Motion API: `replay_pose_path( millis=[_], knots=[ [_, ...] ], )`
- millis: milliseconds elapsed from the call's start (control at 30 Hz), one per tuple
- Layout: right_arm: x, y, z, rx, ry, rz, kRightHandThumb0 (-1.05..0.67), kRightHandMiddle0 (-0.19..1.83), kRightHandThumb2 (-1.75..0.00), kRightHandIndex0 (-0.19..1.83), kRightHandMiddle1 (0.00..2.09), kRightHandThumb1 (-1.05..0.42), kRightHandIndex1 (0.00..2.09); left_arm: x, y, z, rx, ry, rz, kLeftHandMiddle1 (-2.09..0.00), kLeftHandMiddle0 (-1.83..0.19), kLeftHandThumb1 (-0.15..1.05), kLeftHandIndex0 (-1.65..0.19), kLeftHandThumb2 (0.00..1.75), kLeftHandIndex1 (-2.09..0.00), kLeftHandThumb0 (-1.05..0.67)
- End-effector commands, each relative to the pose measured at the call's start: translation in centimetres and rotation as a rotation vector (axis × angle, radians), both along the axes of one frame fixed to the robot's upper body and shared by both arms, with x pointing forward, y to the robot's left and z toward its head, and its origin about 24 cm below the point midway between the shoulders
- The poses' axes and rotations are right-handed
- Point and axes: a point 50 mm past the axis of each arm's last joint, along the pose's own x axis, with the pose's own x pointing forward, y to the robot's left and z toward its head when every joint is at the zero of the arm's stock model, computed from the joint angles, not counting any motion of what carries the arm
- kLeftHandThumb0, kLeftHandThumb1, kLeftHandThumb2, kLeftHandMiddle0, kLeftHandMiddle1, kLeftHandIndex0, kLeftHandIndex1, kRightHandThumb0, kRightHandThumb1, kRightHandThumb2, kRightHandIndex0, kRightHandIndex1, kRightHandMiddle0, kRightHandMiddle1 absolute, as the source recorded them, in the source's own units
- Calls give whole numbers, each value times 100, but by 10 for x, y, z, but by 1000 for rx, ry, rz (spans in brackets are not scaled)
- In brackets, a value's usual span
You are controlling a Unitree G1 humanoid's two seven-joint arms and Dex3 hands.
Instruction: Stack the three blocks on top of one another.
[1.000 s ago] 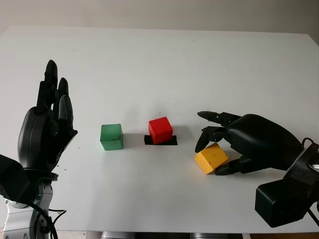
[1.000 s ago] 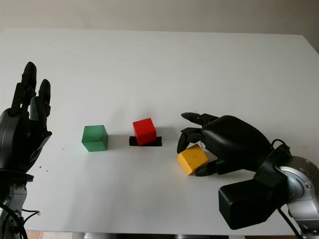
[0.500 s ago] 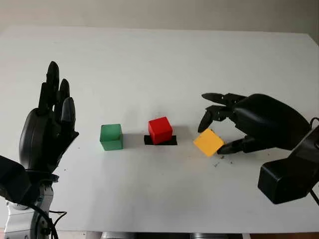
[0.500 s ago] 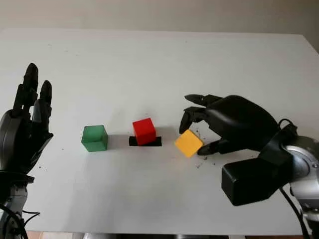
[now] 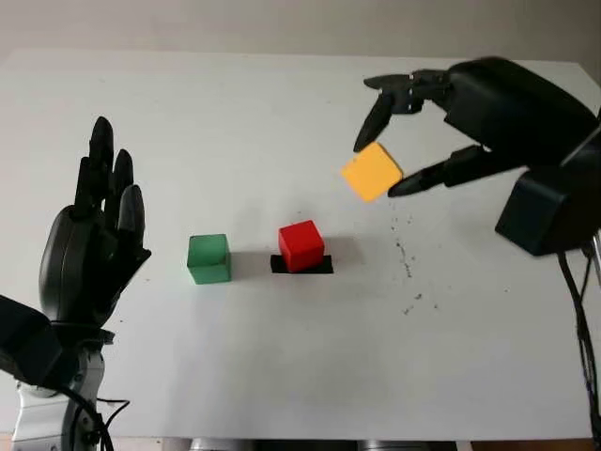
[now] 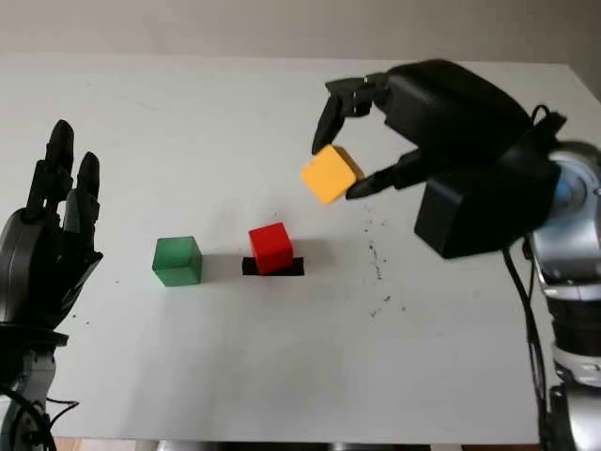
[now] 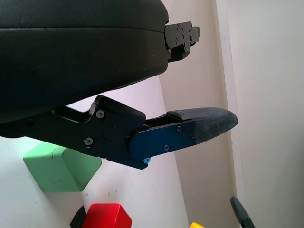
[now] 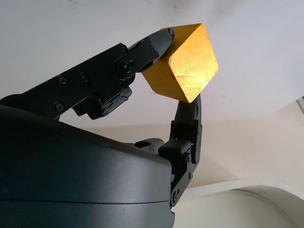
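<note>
My right hand (image 5: pixel 387 150) holds the yellow block (image 5: pixel 372 171) tilted in the air, pinched between its fingertips (image 8: pixel 161 39), above and to the right of the red block (image 5: pixel 301 245). The red block stands on a small black mark (image 5: pixel 302 265) at the table's middle. A green block (image 5: pixel 208 258) sits on the table just left of the red one, apart from it. My left hand (image 5: pixel 92 246) is open and raised at the left, well clear of the green block (image 7: pixel 59 164).
The white table (image 5: pixel 282 113) stretches far back behind the blocks. Dark specks (image 5: pixel 410 301) lie on it to the right of the red block, where the yellow block was.
My right hand has lifted the yellow block off the table and carried it up and slightly left, toward the red block. The left hand, the green block and the red block have stayed put.
</note>
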Motion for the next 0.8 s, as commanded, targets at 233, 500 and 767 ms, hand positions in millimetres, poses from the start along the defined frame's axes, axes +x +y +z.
replay_pose_path(
  millis=[233,500,767],
  knots=[
    [21,17,-23,242,276,42,-37,37,-6,26,145,-92,2,-2,-7,1,0,-16,7,-5,16,105,16,60,-5,-72],
    [35,30,-57,324,447,31,-47,37,-6,26,150,-93,4,-2,-5,1,7,-20,13,-6,15,105,15,61,-6,-71],
    [37,39,-69,343,522,47,-46,38,-5,25,151,-91,4,-1,-7,1,0,-24,15,-6,14,105,14,60,-6,-71]
  ],
)
